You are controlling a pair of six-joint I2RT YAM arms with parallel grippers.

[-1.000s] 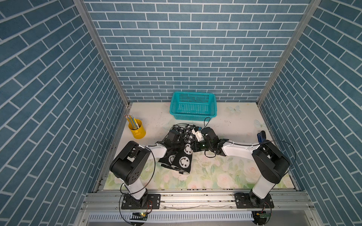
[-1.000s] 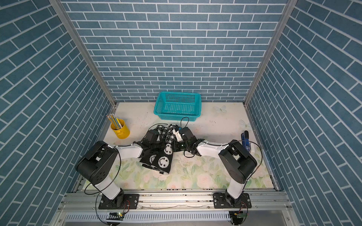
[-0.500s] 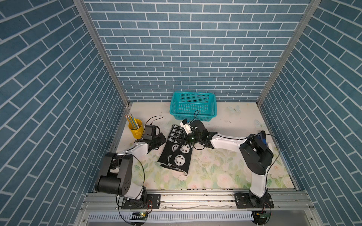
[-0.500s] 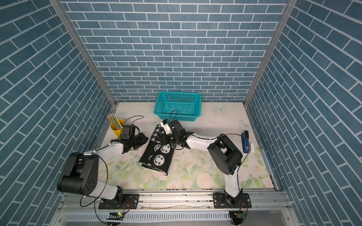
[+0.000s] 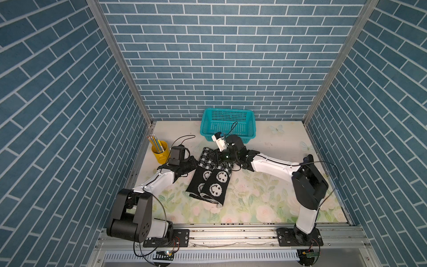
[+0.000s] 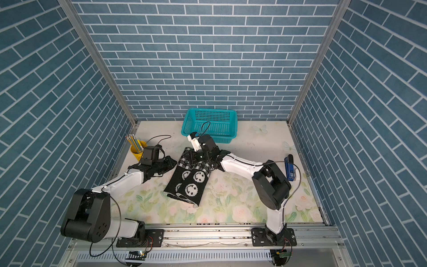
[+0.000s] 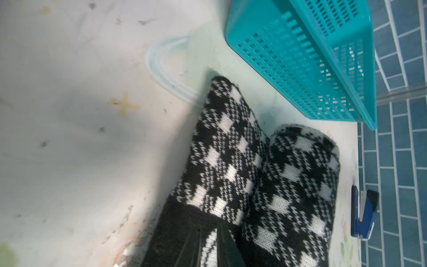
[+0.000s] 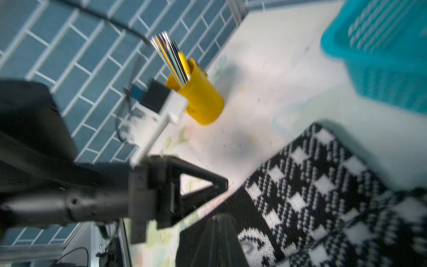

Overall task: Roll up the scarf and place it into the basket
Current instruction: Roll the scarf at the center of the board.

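The scarf point(image 5: 213, 182) point(image 6: 191, 182) lies folded lengthwise on the flowered table, with its check band point(image 7: 231, 161) point(image 8: 312, 196) toward the teal basket point(image 5: 245, 129) point(image 6: 221, 129) and smiley faces toward the front. My left gripper point(image 5: 194, 163) point(image 6: 175, 163) point(image 7: 209, 231) point(image 8: 221, 182) sits low at the scarf's left edge. Its jaws stand a narrow gap apart, and knit shows through the gap. My right gripper point(image 5: 211, 158) point(image 6: 191, 159) point(image 8: 219, 222) reaches over the band. Its fingers are pressed together above the black cloth. That view is blurred, and no cloth shows between them.
A yellow pencil cup point(image 5: 159, 152) point(image 6: 138, 150) point(image 8: 201, 101) stands at the back left, just behind my left wrist. A blue stapler point(image 6: 290, 167) point(image 7: 362, 215) lies by the right wall. The basket point(image 7: 300, 57) point(image 8: 381, 57) stands against the back wall, close behind the scarf.
A second ago both grippers were together at a bunched scarf. It now lies stretched out flat, and my left arm has swung out to its left side. Little moved in the last half second.
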